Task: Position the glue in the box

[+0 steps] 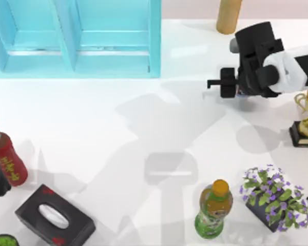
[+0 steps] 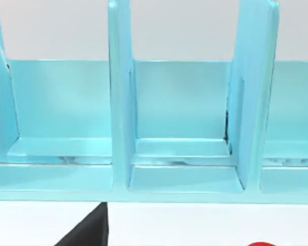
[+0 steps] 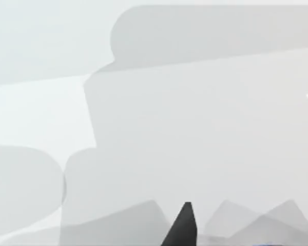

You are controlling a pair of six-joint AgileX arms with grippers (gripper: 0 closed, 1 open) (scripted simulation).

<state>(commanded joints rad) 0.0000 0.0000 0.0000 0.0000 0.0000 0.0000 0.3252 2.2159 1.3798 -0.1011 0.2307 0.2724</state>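
Hovering at the upper right of the top view, the right gripper [image 1: 215,83] is seen above the white desk [image 1: 118,128]; whether its fingers are apart cannot be told. A blue-and-red sliver of the glue [image 1: 239,93] is glimpsed beneath it. The blue box [image 1: 155,38] is placed upper left. The left arm is parked at the left edge.
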